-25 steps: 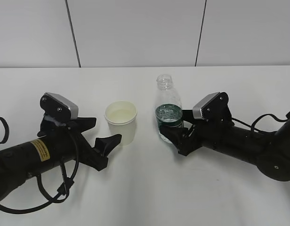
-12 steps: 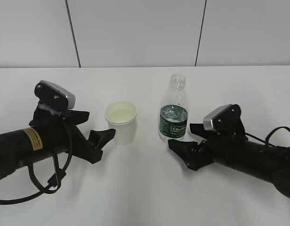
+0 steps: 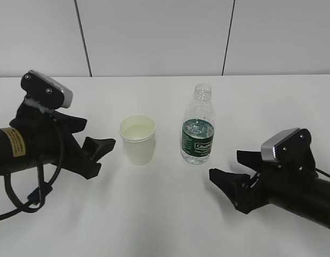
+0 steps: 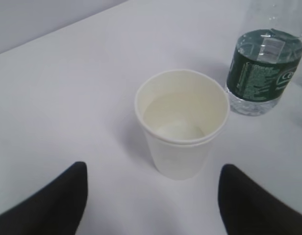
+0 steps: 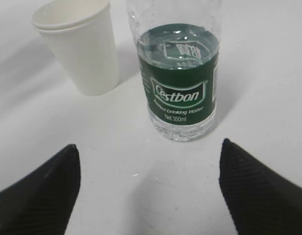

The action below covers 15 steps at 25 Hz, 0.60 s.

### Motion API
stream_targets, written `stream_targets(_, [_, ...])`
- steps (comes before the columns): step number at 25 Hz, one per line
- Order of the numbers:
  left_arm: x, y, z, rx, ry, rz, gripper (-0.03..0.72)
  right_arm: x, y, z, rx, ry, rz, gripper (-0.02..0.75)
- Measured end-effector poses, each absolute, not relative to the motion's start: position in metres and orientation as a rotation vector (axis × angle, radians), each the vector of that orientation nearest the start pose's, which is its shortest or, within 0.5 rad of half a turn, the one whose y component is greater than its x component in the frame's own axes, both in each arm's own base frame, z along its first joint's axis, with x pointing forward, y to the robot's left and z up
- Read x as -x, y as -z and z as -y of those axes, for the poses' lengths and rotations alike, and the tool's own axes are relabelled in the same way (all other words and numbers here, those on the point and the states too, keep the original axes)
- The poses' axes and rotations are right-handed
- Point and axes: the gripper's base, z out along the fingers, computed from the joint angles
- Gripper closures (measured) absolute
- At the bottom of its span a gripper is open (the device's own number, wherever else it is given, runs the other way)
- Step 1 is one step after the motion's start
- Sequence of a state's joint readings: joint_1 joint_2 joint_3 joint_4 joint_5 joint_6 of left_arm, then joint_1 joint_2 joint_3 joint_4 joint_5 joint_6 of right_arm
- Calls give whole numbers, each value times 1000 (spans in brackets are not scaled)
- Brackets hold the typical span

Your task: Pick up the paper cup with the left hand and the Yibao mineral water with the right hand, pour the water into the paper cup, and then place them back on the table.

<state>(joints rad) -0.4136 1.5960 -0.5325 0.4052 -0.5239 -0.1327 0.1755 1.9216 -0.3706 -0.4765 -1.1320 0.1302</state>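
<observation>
Ahead of the left hand [image 3: 90, 142], just clear of its fingertips, the cup [image 3: 137, 139] stands upright on the table [image 3: 165, 214]; liquid shows inside. Jaws spread wide, holding nothing, one finger [image 4: 53, 205] low on either side of the cup in the left wrist view. Ahead of the right hand [image 3: 237, 179], farther off, the bottle [image 3: 197, 132] stands upright, capless, water level near the top of its green label. That hand's jaws are likewise spread and empty, with a finger [image 5: 254, 191] to either side of the bottle in the right wrist view. Cup just beside the bottle, not touching. Both hands sit low over the table.
</observation>
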Motion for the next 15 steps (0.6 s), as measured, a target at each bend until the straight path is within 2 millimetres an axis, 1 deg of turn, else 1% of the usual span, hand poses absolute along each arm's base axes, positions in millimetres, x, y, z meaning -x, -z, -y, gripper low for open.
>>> stream_targets(4, [-244,-178,121,-779,251,-1983,153,-239,-105,-81,530,-476,-1853,93])
stream_targets(8, [-238,-189,113,-725,203,-2076,153,-233,-111,-80,530,-475,-1839,101])
stream_targets(12, [-242,-202,104,-667,96,-2218,157,-231,-118,-79,530,-471,-1812,106])
stream_targets(15, [-249,-214,101,-620,21,-2314,160,-230,-125,-79,526,-470,-1789,111])
